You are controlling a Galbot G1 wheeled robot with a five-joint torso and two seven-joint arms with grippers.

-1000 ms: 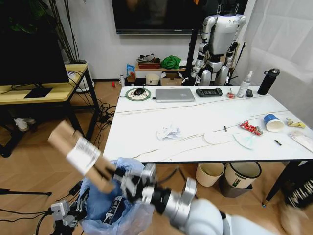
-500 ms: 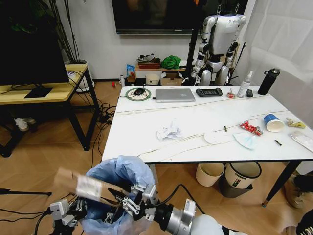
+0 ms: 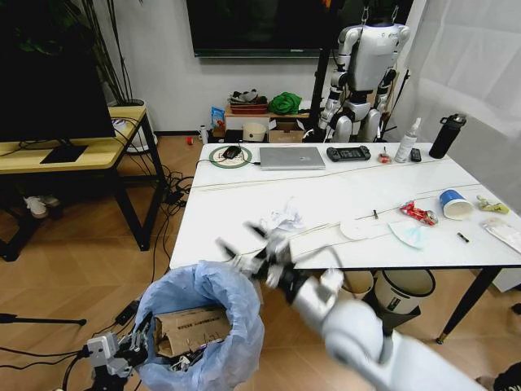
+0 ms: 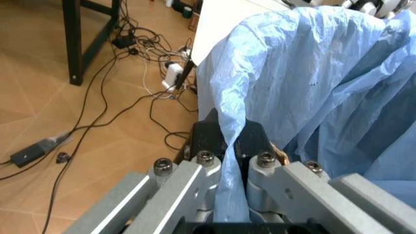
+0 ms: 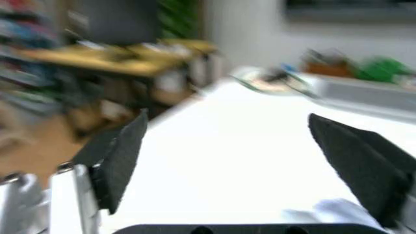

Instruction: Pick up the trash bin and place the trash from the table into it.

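Note:
The trash bin (image 3: 213,305), lined with a crinkly light-blue bag, stands low at the table's (image 3: 244,232) near left corner. A flattened brown cardboard carton (image 3: 192,328) lies inside it. My left gripper (image 3: 122,354) is shut on the bin's bagged rim (image 4: 229,146). My right gripper (image 3: 244,243) is open and holds nothing, raised at the table's front edge just short of the crumpled white paper (image 3: 281,218). The right wrist view shows its spread fingers (image 5: 117,156) over the white top, with the paper (image 5: 331,212) close by. Farther right lie a crushed red can (image 3: 418,213), a blue-and-white cup (image 3: 454,204) and a wrapper (image 3: 407,235).
A laptop (image 3: 291,156), a game controller (image 3: 348,152) and a black bottle (image 3: 446,135) sit at the table's far side. A cream bin (image 3: 348,289) and a black bin (image 3: 404,293) stand under it. A wood-topped desk (image 3: 73,151) and floor cables lie to the left.
The right gripper lowered the cardboard carton into the bin, let it go, and has moved open to the table's front edge. The left gripper keeps its hold on the bin.

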